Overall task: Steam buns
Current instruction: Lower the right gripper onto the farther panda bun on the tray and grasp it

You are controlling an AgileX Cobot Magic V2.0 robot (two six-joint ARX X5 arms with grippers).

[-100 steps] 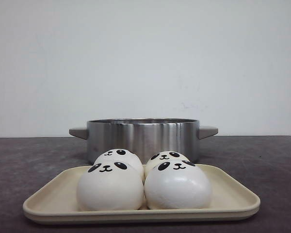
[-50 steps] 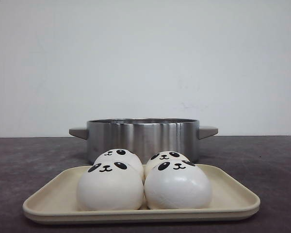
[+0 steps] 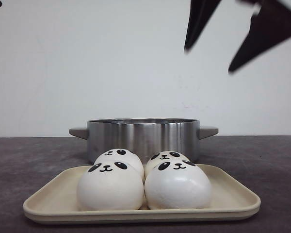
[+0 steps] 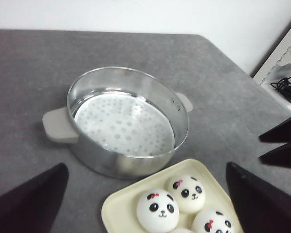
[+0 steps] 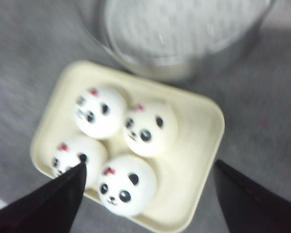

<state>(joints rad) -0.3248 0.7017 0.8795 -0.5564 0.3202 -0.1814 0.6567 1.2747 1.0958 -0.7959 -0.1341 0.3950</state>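
Several white panda-faced buns sit close together on a cream tray (image 3: pixel 136 216) near the table's front; the front pair are one bun (image 3: pixel 110 187) and its neighbour (image 3: pixel 178 187). Behind the tray stands an empty steel steamer pot (image 3: pixel 143 136) with a perforated white liner (image 4: pixel 123 126). My right gripper (image 3: pixel 208 59) hangs open high above the pot's right side; its wrist view looks down on the buns (image 5: pixel 128 184) between the spread fingers (image 5: pixel 48 204). My left gripper (image 4: pixel 146 167) is open too, high up to the left of the pot and tray (image 4: pixel 119 208), holding nothing.
The pot has grey handles (image 3: pixel 78 132) on both sides. The grey table (image 4: pixel 223 111) ends at a rounded far corner, past which lie a white shelf and black cable (image 4: pixel 286 87). A white wall (image 3: pixel 111 63) stands behind.
My right gripper's two dark fingers have come into the front view at the top right, and a sliver of the left arm shows at the top left corner. Buns, tray and pot have not moved.
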